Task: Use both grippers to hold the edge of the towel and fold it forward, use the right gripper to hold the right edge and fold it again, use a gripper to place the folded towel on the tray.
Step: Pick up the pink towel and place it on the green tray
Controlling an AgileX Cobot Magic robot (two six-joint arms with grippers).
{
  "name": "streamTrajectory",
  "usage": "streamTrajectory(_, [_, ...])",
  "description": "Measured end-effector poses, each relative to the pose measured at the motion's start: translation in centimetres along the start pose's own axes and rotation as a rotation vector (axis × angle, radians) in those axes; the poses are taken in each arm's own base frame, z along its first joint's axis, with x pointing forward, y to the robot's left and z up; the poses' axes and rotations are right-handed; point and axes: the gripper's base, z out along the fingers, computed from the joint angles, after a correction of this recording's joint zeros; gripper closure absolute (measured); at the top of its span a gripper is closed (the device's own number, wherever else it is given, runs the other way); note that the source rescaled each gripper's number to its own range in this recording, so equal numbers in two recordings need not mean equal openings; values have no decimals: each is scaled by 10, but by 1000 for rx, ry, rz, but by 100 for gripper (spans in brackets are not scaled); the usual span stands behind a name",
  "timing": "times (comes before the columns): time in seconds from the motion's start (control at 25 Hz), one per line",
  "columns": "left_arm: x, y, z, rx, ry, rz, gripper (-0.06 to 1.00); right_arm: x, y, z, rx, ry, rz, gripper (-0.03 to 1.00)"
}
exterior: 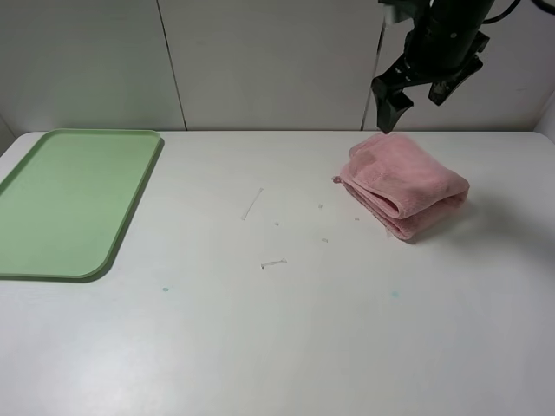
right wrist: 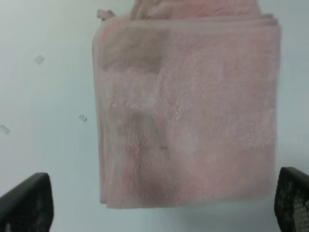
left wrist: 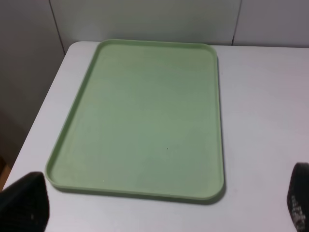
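The pink towel [exterior: 405,185] lies folded into a thick bundle on the white table at the right, apart from the tray. Above its far edge hangs my right gripper [exterior: 422,94], open and empty, its black fingers spread. The right wrist view looks straight down on the folded towel [right wrist: 188,113], with the fingertips [right wrist: 26,203] wide apart at either side of the picture. The pale green tray [exterior: 65,199] sits empty at the table's left. The left wrist view looks over this tray [left wrist: 145,116], and my left gripper [left wrist: 161,205] is open with nothing between its fingers.
Small scraps and marks dot the white table [exterior: 277,329] between tray and towel, among them a thin line [exterior: 252,204] and a short one [exterior: 274,263]. A pale panelled wall [exterior: 260,61] stands behind the table's far edge.
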Motion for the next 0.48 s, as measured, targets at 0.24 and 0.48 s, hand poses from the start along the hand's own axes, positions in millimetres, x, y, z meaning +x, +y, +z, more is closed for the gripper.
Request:
streamTrajectory(0.24, [0,0,0,0,0,0,-4,12,3,-34,-13,-72,68,-3])
streamTrajectory(0.48, [0,0,0,0,0,0,-4,55,15,-51,-28,-45,110,-3])
